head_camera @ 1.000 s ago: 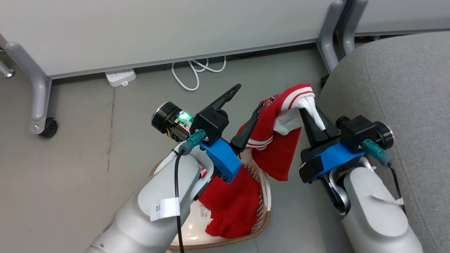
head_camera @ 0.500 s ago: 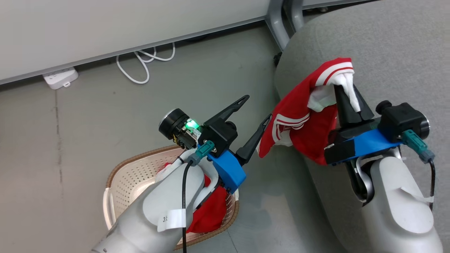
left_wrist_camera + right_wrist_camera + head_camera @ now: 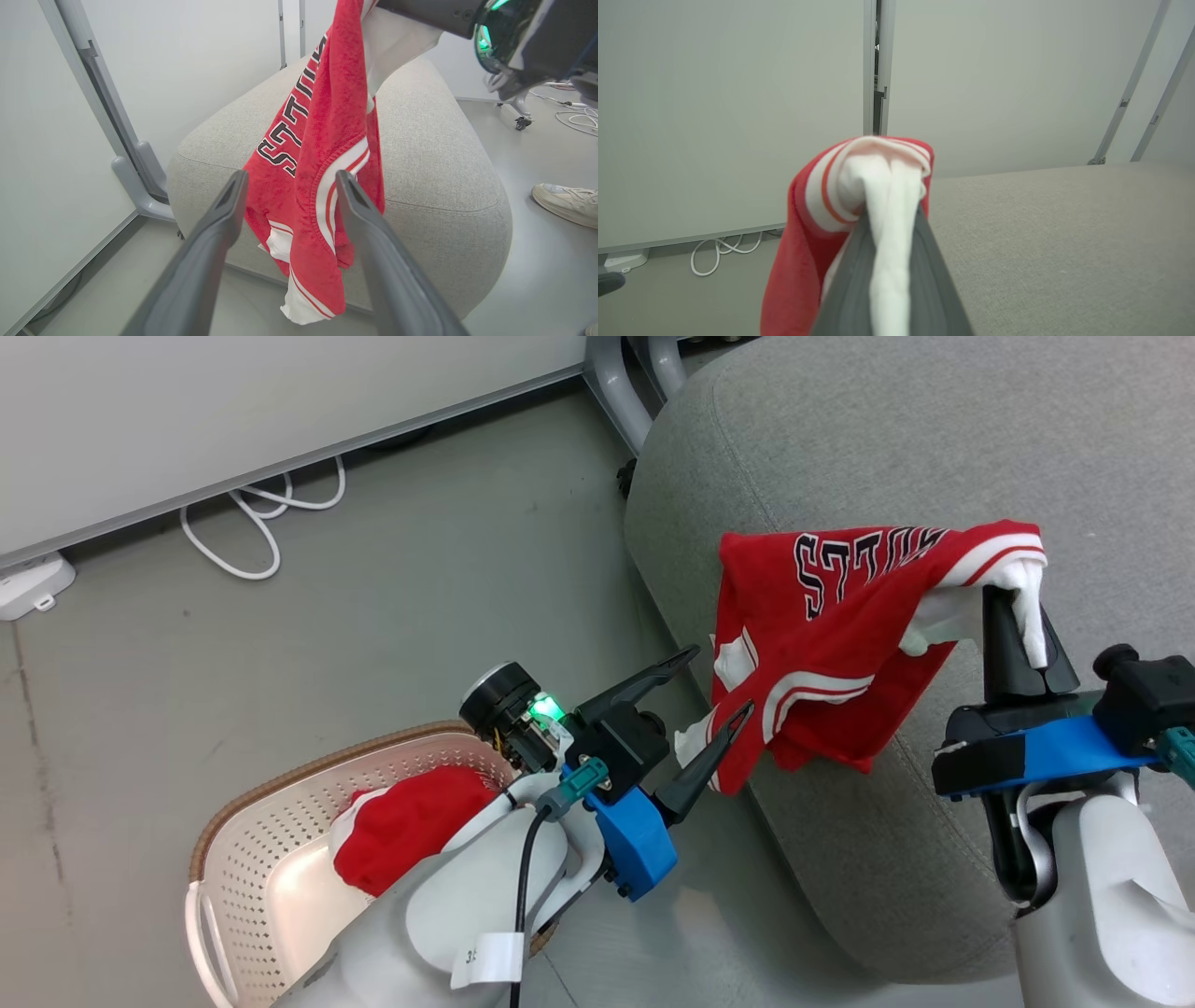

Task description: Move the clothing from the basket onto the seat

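My right gripper point(image 3: 1016, 607) is shut on the white and striped edge of a red garment point(image 3: 822, 616) with dark lettering. That garment hangs from it over the left part of the grey seat point(image 3: 887, 457). In the right wrist view the pinched cloth point(image 3: 882, 186) bulges above my right gripper point(image 3: 889, 219). My left gripper point(image 3: 717, 683) stands open just left of the hanging hem, holding nothing. In the left wrist view the garment point(image 3: 317, 154) dangles beyond my left gripper point(image 3: 289, 179). A second red garment point(image 3: 411, 821) lies in the cream basket point(image 3: 252, 859), partly behind my left forearm.
A white cable point(image 3: 252, 523) and a power strip point(image 3: 33, 583) lie on the grey floor by the white partition. Grey partition legs point(image 3: 616, 373) stand at the seat's far corner. A person's pale shoe point(image 3: 565, 203) rests on the floor beside the seat.
The camera has swung right, so the seat takes up more of the picture. My right gripper has carried the red garment further over the seat. The left gripper stays open.
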### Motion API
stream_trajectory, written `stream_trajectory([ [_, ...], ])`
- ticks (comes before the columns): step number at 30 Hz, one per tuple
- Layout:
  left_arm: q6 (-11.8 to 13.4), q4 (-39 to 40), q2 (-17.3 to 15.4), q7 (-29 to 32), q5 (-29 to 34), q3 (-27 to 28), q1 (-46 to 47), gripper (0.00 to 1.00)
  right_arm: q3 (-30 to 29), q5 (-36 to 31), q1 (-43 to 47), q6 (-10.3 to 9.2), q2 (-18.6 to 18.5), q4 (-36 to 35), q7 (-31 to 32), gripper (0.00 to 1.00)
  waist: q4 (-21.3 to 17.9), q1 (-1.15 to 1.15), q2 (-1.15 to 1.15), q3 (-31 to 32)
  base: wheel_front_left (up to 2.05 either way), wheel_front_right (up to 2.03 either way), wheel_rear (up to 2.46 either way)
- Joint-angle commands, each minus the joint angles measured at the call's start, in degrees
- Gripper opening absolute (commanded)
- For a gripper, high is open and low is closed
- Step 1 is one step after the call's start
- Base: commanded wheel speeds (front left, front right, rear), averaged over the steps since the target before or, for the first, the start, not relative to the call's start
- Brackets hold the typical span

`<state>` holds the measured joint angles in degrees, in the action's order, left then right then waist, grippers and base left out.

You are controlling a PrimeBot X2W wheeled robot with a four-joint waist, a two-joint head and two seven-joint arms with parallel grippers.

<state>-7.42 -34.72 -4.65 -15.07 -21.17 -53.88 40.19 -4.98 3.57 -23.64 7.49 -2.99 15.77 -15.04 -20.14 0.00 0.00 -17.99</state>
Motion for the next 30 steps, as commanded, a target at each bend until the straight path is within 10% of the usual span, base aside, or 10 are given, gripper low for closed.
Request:
stream_trajectory([
  [1, -0.09, 0.22, -0.27, -0.16, -0.22, -0.14, -0.47, 1.0, -0.53, 0.2, 0.77, 0.01, 0.08, -0.46, -0.22, 0.0, -0.6, 0.0, 0.0, -0.04, 0.0, 0.0, 0.0],
  [19, 0.05, 1.38, -1.55, -0.16, -0.26, -0.43, 1.48, 1.0, -2.57, 0.19, -2.0, 0.01, -0.09, -3.29, -0.22, 0.0, -2.28, 0.0, 0.0, -2.31, 0.0, 0.0, 0.0],
  [30, 1.02, 4.31, -5.0, 0.95, 1.03, 0.54, 5.57, 1.0, -9.04, -0.23, -17.12, 0.01, -7.63, -9.39, -0.21, 0.0, -2.79, 0.0, 0.0, -11.21, 0.0, 0.0, 0.0],
])
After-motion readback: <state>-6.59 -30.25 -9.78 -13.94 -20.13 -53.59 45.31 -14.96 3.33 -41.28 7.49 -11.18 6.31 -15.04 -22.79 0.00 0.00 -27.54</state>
